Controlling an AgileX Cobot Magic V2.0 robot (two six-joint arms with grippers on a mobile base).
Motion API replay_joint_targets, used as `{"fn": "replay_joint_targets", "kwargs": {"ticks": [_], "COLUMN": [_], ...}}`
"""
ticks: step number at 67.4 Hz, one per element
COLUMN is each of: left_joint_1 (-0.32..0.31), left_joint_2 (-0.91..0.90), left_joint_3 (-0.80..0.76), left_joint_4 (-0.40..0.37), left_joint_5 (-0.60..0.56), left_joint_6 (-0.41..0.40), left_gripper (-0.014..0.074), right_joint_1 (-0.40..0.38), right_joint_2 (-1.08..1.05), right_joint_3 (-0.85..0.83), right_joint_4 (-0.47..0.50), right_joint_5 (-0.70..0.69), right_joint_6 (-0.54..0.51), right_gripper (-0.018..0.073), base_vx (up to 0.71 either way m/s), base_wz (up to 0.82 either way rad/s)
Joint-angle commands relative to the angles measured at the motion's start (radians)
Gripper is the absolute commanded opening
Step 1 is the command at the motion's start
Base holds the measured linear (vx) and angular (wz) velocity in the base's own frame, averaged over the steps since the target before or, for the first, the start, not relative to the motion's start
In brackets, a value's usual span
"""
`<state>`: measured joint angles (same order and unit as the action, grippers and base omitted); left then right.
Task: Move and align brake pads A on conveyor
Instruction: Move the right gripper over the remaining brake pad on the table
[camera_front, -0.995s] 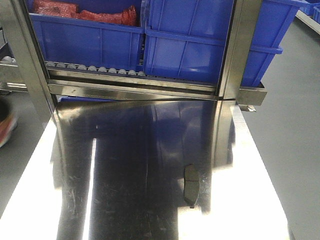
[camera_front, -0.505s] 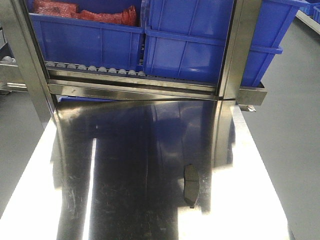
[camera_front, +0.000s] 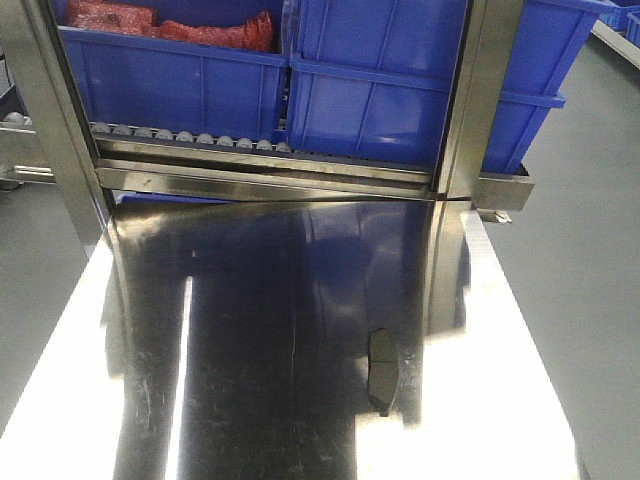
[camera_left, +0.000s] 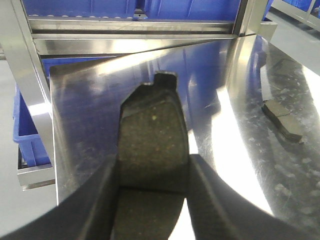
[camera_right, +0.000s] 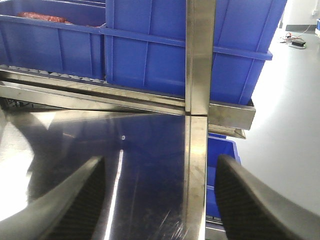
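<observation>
Left wrist: left claw (camera_left: 152, 172) around pad (camera_left: 152, 127)

Left hand (camera_left: 152, 165) clamped on brake pad (camera_left: 152, 120), right hand (camera_right: 160, 165) spread wide, empty

Polished steel table (camera_front: 250, 330), mirroring blue bins (camera_front: 380, 90) behind. Red items (camera_front: 170, 25) heaped in the left bin, above steel rollers (camera_front: 190, 137).

Factory workstation: steel table (camera_front: 250, 350), roller rack (camera_front: 190, 137), blue parts bins (camera_front: 170, 85)
</observation>
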<state>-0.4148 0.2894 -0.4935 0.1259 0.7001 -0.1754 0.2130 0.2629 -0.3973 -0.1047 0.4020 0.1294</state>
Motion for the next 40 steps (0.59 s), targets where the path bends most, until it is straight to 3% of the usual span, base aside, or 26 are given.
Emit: {"fn": "replay_joint_targets", "kwargs": {"ticks": [1, 16, 40], "left_joint_1": [-0.002, -0.002, -0.002], "left_joint_2": [0.011, 0.011, 0.011], "left_joint_3": [-0.029, -0.029, -0.029], "left_joint_4": [0.003, 0.003, 0.003], "left_joint_5": [-0.100, -0.100, -0.100], "left_joint_6": [0.000, 0.000, 0.000], "left_gripper": [-0.0006, -0.0006, -0.0006], "right_joint_1": [-0.003, -0.003, -0.003], "right_joint_2": [0.009, 0.044, 0.541], "right_joint_3": [-0.027, -0.053, -0.349], "right_joint_4": [-0.026, -0.010, 0.031], "right_joint_5": [-0.074, -0.065, 0.264], "right_joint_6": [-0.004, 0.038, 0.027], "right_gripper": [0.0449, 0.0449, 0.0449], "base_vx": [0.00, 0.00, 0.00], "base_wz": [0.00, 0.00, 0.00]}}
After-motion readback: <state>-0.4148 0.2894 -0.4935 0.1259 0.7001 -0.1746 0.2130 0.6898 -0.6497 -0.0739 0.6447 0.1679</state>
